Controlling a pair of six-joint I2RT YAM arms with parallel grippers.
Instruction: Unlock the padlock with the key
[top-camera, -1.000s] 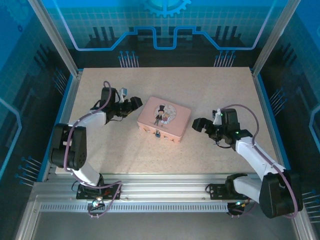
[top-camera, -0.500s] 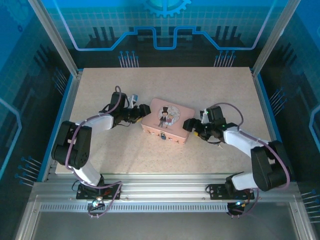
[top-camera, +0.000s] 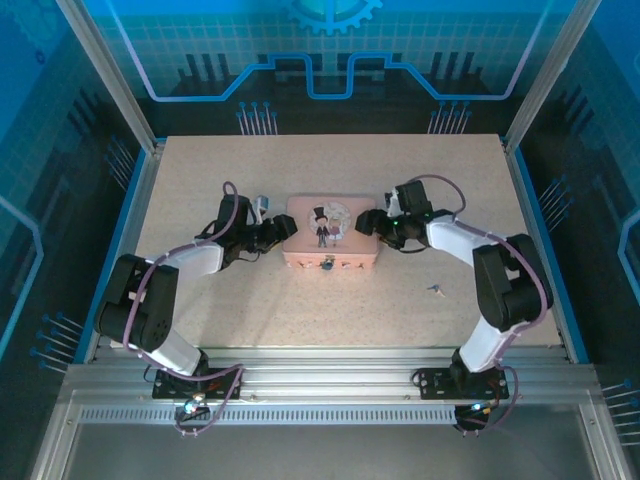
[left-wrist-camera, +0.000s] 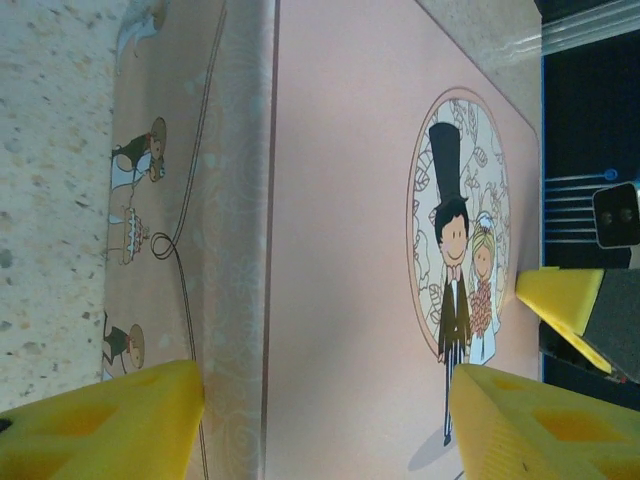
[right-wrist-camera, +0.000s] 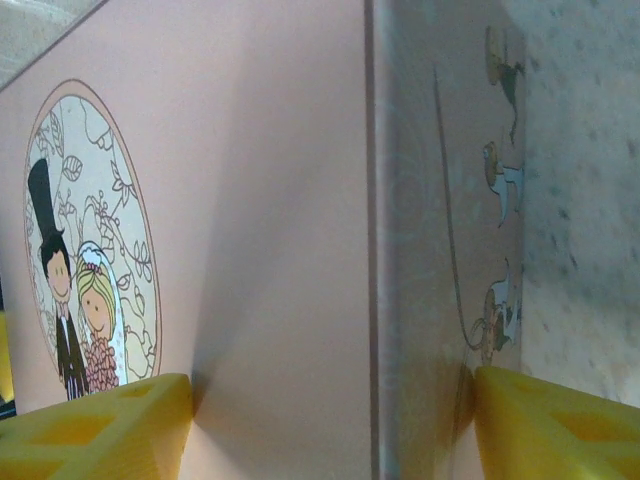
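The pink tin (top-camera: 340, 245) lies mid-table, square to the front edge. The tiny dark padlock (top-camera: 328, 265) hangs on its front wall. The small silvery key (top-camera: 436, 290) lies loose on the table, right of the tin and clear of both arms. My left gripper (top-camera: 284, 232) is at the tin's left end. In the left wrist view (left-wrist-camera: 325, 430) it stands open astride the tin (left-wrist-camera: 340, 200), one finger by the side wall, the other over the lid. My right gripper (top-camera: 366, 224) is at the right end, open astride the tin's (right-wrist-camera: 270, 200) edge (right-wrist-camera: 335, 425).
The speckled table (top-camera: 250, 310) is ringed by a metal frame and blue walls. The right gripper's yellow finger (left-wrist-camera: 560, 300) shows past the lid's far edge in the left wrist view. Open table lies in front of the tin and behind it.
Both grippers have come in onto the tin's two ends with their jaws narrowing. The tin has turned from askew to square. The right arm has swung back and left, uncovering the key.
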